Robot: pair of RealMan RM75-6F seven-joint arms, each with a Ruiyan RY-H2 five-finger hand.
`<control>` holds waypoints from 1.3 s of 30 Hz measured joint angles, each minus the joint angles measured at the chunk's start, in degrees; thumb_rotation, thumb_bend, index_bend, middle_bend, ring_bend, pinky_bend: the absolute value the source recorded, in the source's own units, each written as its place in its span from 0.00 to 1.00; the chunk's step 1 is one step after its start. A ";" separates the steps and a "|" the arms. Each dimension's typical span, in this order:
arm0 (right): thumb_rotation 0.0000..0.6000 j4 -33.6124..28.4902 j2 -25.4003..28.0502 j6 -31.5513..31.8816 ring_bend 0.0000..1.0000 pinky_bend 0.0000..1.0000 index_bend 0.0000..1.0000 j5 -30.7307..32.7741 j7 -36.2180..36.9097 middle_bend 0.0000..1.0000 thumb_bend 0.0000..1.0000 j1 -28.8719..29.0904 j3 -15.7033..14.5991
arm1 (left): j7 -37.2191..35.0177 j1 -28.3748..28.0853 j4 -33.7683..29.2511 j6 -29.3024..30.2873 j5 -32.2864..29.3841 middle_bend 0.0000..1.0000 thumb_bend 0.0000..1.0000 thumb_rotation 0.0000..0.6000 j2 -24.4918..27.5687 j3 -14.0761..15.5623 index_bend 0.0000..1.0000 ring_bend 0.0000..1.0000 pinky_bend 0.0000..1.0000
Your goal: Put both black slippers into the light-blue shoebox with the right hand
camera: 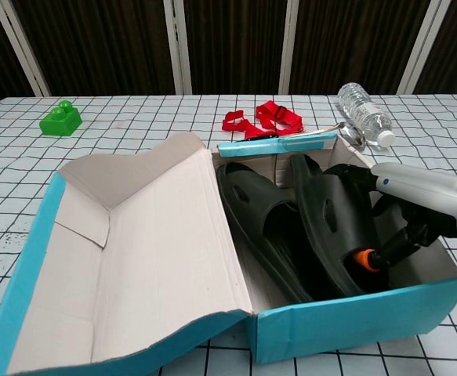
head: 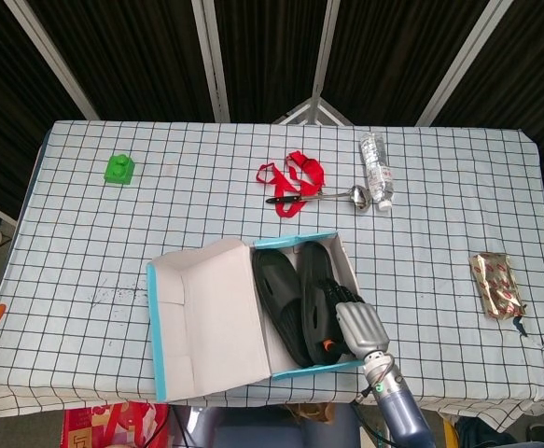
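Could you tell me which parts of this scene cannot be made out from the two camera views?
- Left hand: in neither view, except an orange-tipped finger at the head view's left edge.
- Right hand: whether it grips the right slipper is unclear; head view, its own back hides the fingers; chest view, the slipper does.
- Shoebox floor: covered by the left slipper and its mate.
- Snack packet: print too small in head view, outside chest view.

Desk (head: 113, 243) cloth is white with a black grid. The shoebox (camera: 353, 321) is light blue outside, pale cardboard inside, and both slippers (camera: 291, 227) are plain black. Right hand (head: 357, 322) is silver-grey with an orange ring on one finger. Green block (head: 118, 169), bright red strap (head: 292, 174), clear bottle (head: 376, 170), and a gold-and-red packet (head: 497, 284).
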 measured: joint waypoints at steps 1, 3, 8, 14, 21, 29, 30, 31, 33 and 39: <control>1.00 -0.40 0.46 -0.31 0.04 0.12 0.00 0.57 -0.49 0.00 0.31 0.20 0.11 | 0.02 0.01 -0.04 0.00 0.03 0.00 0.22 1.00 0.02 0.03 0.03 0.00 0.02; 1.00 -1.32 1.64 -1.12 0.03 0.11 0.00 2.03 -1.95 0.00 0.30 0.79 0.22 | 0.08 0.02 -0.10 -0.01 0.06 0.00 0.22 1.00 0.05 0.07 0.03 0.00 0.02; 1.00 -3.83 4.72 -3.36 0.02 0.11 0.00 6.22 -4.11 0.00 0.30 2.24 0.40 | 0.15 0.03 -0.25 -0.15 0.12 0.00 0.22 1.00 0.13 0.20 0.03 0.00 0.02; 1.00 -7.76 9.11 -4.53 0.02 0.11 0.00 9.60 -5.85 0.00 0.30 3.84 0.78 | 0.41 0.02 -0.40 -0.22 0.11 0.00 0.22 1.00 0.15 0.22 0.03 0.00 0.02; 1.00 -11.72 12.90 -3.71 0.02 0.11 0.00 11.92 -7.40 0.00 0.30 5.45 1.62 | 0.99 -0.03 -0.66 -0.55 0.26 0.00 0.22 1.00 0.14 0.49 0.03 0.00 0.02; 1.00 -13.75 16.81 -6.48 0.01 0.10 0.00 18.74 -7.40 0.00 0.30 7.65 2.06 | 0.62 0.07 -0.84 -0.44 0.38 0.00 0.22 1.00 0.40 0.56 0.03 0.00 0.02; 1.00 -13.82 17.52 -7.26 0.01 0.10 0.00 19.48 -7.31 0.00 0.30 7.96 2.09 | 0.58 0.07 -0.84 -0.46 0.33 0.00 0.22 1.00 0.42 0.54 0.03 0.00 0.02; 1.00 -13.87 18.32 -8.14 0.02 0.10 0.00 20.10 -7.14 0.00 0.30 8.26 2.14 | 0.54 0.07 -0.83 -0.46 0.25 0.00 0.22 1.00 0.43 0.50 0.03 0.00 0.02; 1.00 -13.95 20.56 -10.32 0.07 0.11 0.00 20.66 -6.29 0.01 0.30 8.73 2.39 | 0.43 0.09 -0.82 -0.42 0.21 0.00 0.22 1.00 0.45 0.45 0.03 0.00 0.02; 1.00 -14.03 25.56 -13.18 0.22 0.23 0.17 13.12 1.84 0.13 0.40 5.86 3.82 | 0.01 0.15 -0.77 -0.22 0.04 0.00 0.22 1.00 0.49 0.25 0.03 0.00 0.02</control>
